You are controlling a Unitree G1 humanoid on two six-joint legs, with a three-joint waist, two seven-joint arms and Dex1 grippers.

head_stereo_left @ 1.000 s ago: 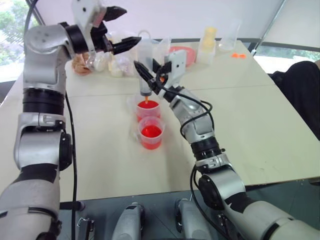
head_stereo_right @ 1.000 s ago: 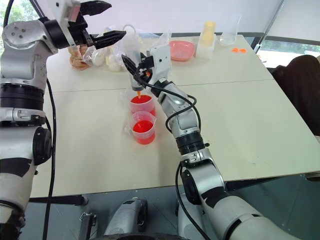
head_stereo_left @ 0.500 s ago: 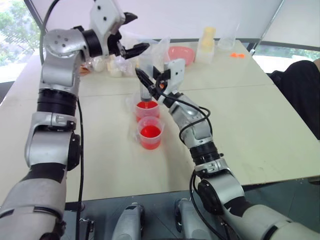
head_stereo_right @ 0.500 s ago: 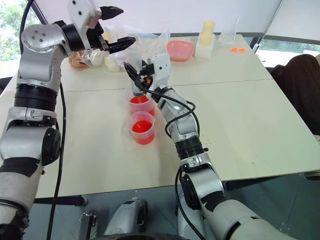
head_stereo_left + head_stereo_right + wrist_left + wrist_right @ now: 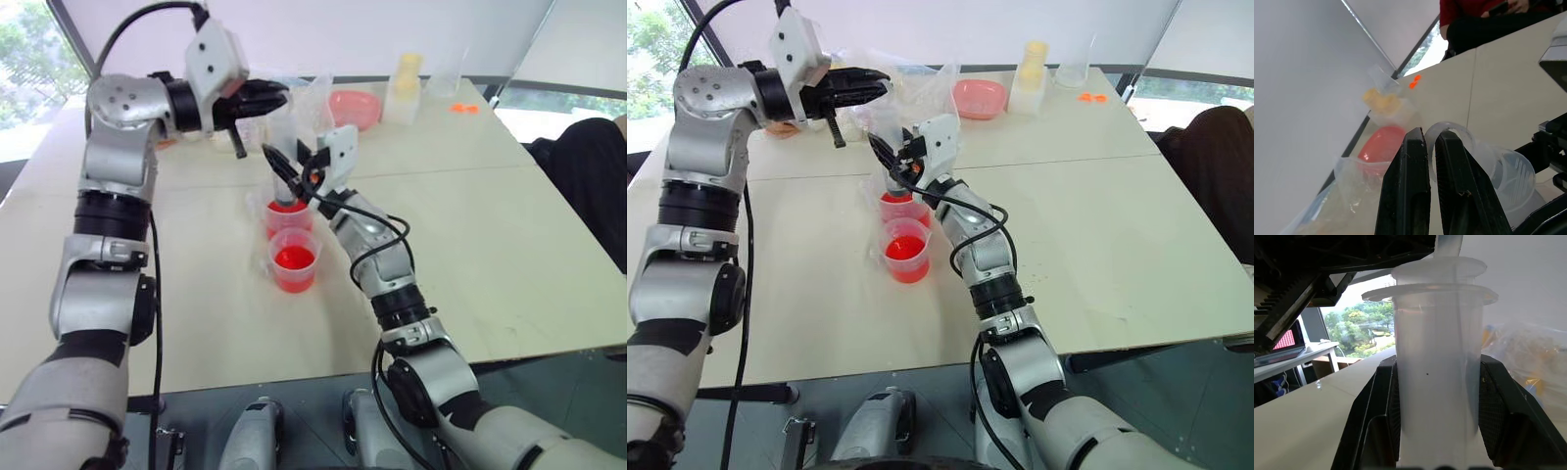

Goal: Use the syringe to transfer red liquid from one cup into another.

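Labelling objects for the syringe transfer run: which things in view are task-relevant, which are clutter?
In the job:
- syringe, barrel held upright by right gripper, plunger ring pinched by left gripper
- far cup, under the syringe tip
- near cup, with red liquid

Lying about:
- pink dish
- pale yellow bottle
- tall clear cup
- plastic bags

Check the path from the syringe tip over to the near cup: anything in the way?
Nothing visible blocks it. The syringe, clamped in the right gripper, stands upright with its tip in the far cup. The near cup sits right beside it with bare table around; only the two rims need clearing.
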